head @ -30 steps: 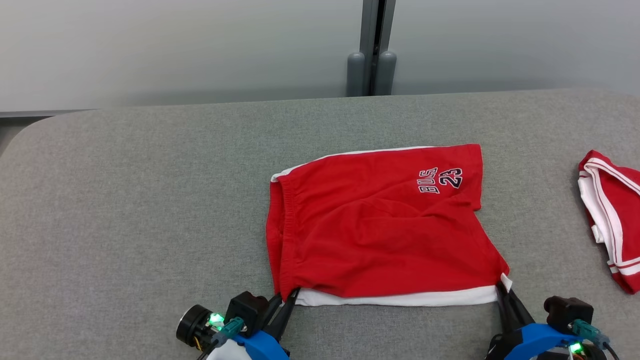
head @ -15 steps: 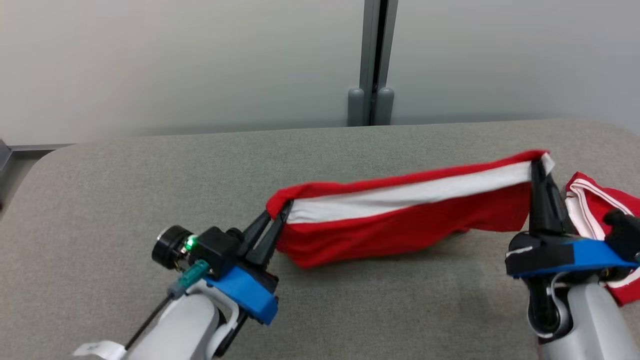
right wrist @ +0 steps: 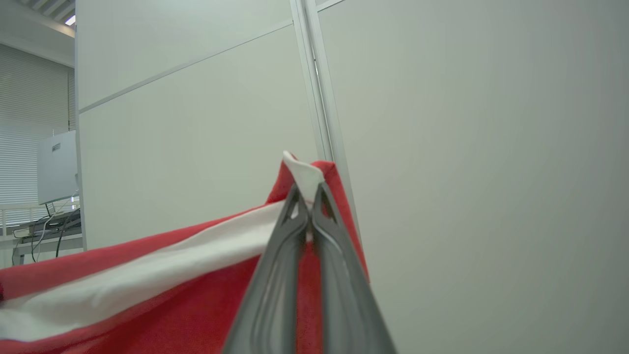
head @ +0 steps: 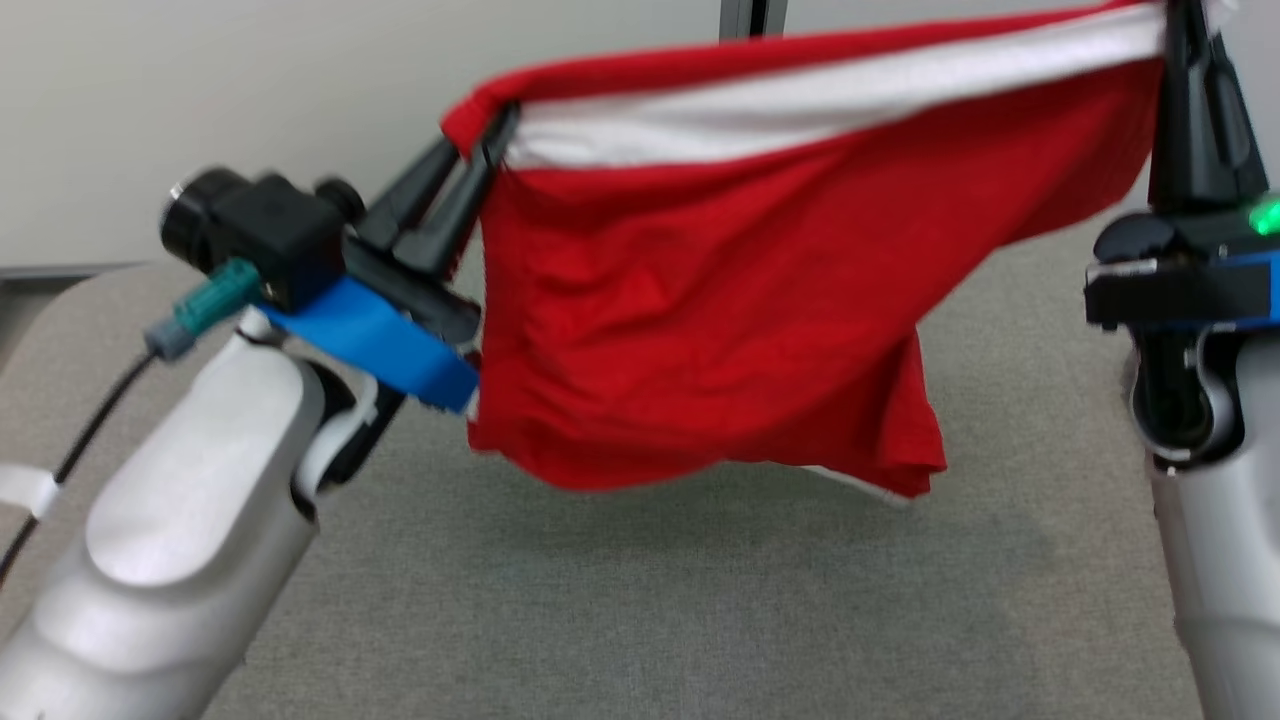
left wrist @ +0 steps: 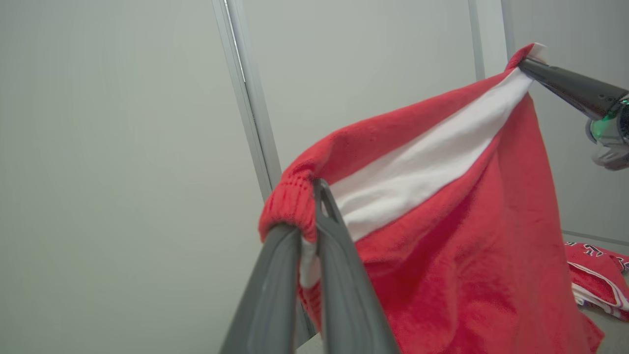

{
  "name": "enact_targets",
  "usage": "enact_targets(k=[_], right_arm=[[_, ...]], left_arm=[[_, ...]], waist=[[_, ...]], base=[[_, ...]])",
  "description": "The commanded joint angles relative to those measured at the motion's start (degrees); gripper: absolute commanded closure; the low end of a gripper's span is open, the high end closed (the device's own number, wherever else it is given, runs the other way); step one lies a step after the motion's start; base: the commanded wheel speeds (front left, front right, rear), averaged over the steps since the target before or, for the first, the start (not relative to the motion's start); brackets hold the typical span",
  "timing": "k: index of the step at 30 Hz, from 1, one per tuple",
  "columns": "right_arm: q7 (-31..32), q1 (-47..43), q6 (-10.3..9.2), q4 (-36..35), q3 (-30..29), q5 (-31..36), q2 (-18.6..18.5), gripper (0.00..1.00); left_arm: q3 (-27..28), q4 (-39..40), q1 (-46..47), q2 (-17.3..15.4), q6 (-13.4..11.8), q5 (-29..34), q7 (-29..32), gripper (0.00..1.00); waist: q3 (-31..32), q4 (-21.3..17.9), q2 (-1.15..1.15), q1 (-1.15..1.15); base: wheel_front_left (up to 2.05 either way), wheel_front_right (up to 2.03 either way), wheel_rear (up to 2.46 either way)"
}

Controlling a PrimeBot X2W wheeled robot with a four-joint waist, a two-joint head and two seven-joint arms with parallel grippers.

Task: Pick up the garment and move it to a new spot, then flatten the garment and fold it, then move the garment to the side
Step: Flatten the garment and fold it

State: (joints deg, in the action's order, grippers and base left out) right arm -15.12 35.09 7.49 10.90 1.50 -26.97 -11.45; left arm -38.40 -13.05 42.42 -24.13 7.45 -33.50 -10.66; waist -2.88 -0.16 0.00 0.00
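Head view, garment (head: 700, 300): red shorts with a white band, hanging clear above the counter (head: 700, 620), stretched between both tools.
Head view, left tool (head: 490, 125): clamped on the waistband corner, above the counter's left half.
Head view, right tool (head: 1185, 25): clamped on the far corner, above the counter's right side.
Left wrist view, second garment (left wrist: 594, 275): red and white, lying on the counter.
Right wrist view, grip: fingers together on the white corner tab.
Step, judged: carrying to the new spot.
Next move, judged: lower onto bare counter, top edge taut, well apart from the second garment.
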Motion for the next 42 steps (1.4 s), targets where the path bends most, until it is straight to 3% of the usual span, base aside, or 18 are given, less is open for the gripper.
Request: enact_targets(k=[1, 9, 13, 19, 28, 36, 42], right_arm=[[0.0, 2.4, 0.00, 1.5, 0.5, 0.7, -0.8, 1.00], [0.0, 19.9, -0.01, 8.3, 0.2, 6.2, -1.2, 1.00], [0.0, 22.1, 0.00, 8.9, -0.5, 8.0, -0.2, 1.00], [0.0, 10.1, -0.01, 10.2, 0.4, 5.7, 0.6, 1.00], [-0.1, -16.6, -0.01, 13.7, -0.1, 2.1, 3.1, 1.00], [-0.1, -32.3, -0.01, 11.4, -1.8, 0.5, 6.1, 1.00], [-0.1, -36.8, -0.01, 6.8, -3.1, -0.1, 6.3, 1.00]], left_arm=[[0.5, -1.2, 1.9, 0.2, 0.0, -0.2, 0.2, 1.00], [3.8, -12.0, 16.0, 4.6, -1.6, 3.2, -3.6, 1.00], [4.9, -15.5, 17.0, 7.4, -1.1, 4.7, -4.5, 1.00], [6.4, -17.7, 4.0, 10.5, -0.4, 4.7, -4.5, 1.00], [6.2, -21.5, -22.4, 16.1, 0.0, 2.6, -4.6, 1.00], [7.9, -18.3, -36.6, 17.2, 0.0, 1.2, -4.6, 1.00], [7.2, -14.9, -40.3, 16.4, 0.0, 1.7, -4.6, 1.00]], waist=[[-1.5, 0.6, 0.00, 0.00], [-8.7, 1.0, 0.00, 0.00], [-9.6, 1.2, 0.00, 0.00], [-8.7, 1.1, 0.00, 0.00], [-5.8, 0.8, 0.00, 0.00], [-1.0, 1.9, 0.00, 0.00], [0.2, 3.0, 0.00, 0.00]], base=[[0.00, 0.00, 0.00], [0.00, 0.00, 0.00], [0.00, 0.00, 0.00], [0.00, 0.00, 0.00], [0.00, 0.00, 0.00], [0.00, 0.00, 0.00], [0.00, 0.00, 0.00]])
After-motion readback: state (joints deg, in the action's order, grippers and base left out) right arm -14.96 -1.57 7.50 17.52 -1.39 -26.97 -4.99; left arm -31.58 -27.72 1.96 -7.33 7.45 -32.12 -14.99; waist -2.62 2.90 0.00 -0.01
